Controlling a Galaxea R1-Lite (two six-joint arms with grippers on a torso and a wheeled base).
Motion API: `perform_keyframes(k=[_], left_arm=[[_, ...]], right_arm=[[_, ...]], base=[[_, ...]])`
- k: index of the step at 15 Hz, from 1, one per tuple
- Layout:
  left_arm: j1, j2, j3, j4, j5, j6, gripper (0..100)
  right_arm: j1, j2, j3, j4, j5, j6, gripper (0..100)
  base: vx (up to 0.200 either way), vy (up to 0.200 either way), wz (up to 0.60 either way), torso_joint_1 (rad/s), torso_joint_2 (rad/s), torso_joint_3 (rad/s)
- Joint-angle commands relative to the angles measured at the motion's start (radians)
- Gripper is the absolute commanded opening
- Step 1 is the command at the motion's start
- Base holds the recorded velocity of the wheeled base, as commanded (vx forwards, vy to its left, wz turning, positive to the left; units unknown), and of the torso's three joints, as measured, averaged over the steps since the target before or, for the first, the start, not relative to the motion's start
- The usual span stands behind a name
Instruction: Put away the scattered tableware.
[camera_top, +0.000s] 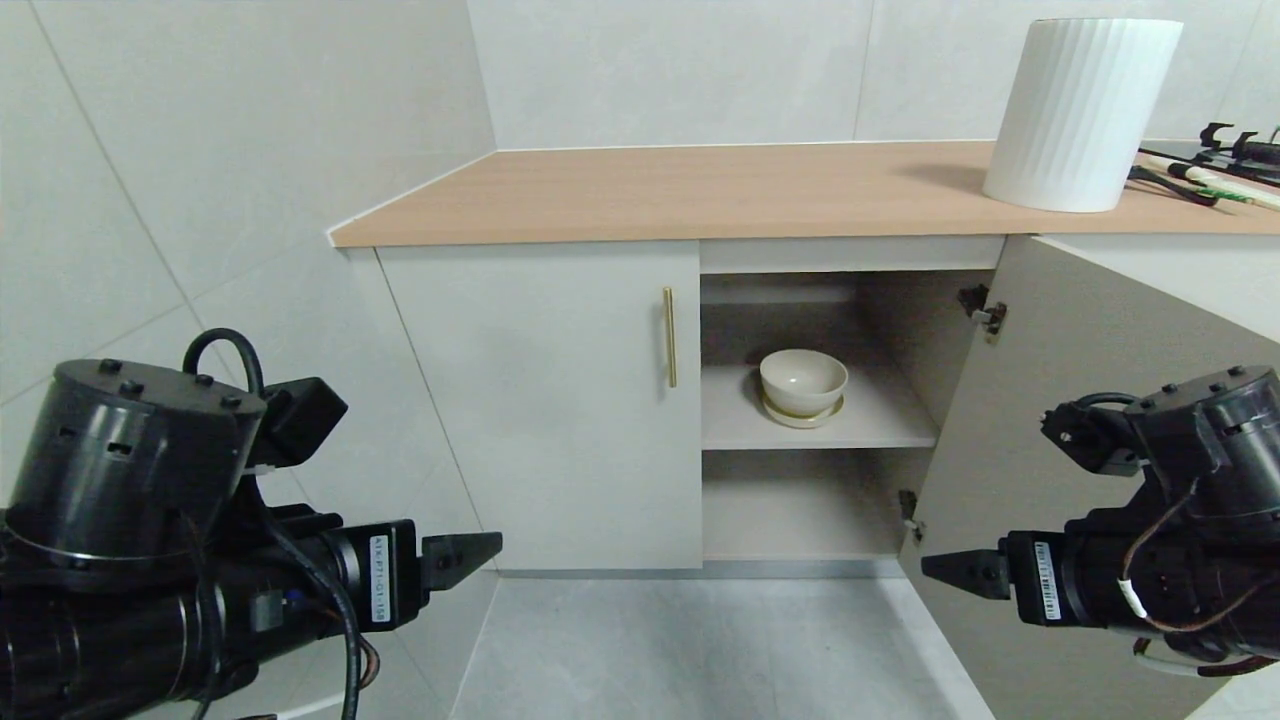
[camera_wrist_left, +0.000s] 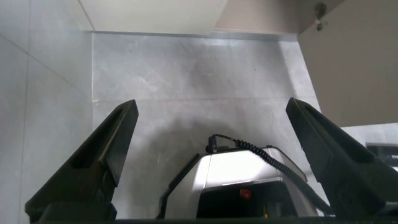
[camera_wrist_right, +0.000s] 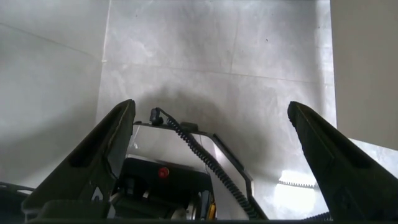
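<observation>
2 hands low over the floor (camera_top: 700, 640), both spread wide apart: your left hand (camera_wrist_left: 211, 107), your right hand (camera_wrist_right: 210, 106). Bowl (camera_top: 803, 378) sits on a plate (camera_top: 800, 415) on the open cabinet's (camera_top: 540, 400) shelf (camera_top: 880, 425).

I can't make out the thin dark-handled items (camera_top: 1205, 172) at the worktop's (camera_top: 700, 190) right end; the head view's edge cuts them off. The bowl (camera_top: 803, 380) hides most of the saucer (camera_top: 800, 418) beneath it.

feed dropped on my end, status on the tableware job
Left end effector open, empty. Right end effector open, empty. Bowl on plate on cupboard shelf. Right door open, left door shut.
</observation>
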Motion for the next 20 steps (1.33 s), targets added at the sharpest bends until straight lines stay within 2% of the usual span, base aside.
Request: perform_keyframes(k=[1,7,10,20], left_arm=[[0.0,0.004,0.001,0.0,0.001,0.0,100],[0.0,0.002,0.001,0.001,0.003,0.001,100],[0.0,0.001,0.001,0.001,0.004,0.001,100],[0.0,0.001,0.001,0.001,0.003,0.001,100]], right_arm=[[0.001,0.007,0.001,0.001,-0.003,0.0,100],[0.001,-0.001,-0.008,0.048,-0.052,-0.003,100],[0.001,-0.046,-0.017,0.163,-0.062,-0.075,100],[0.001,-0.107,-0.033,0.41,-0.094,-0.174,100]], base=[[0.0,0.0,0.0,0.0,0.0,0.0],[0.0,0.0,0.0,0.0,0.0,0.0],[0.0,-0.2,0.0,0.002,0.0,0.007],[0.0,-0.2,0.0,0.002,0.0,0.003]])
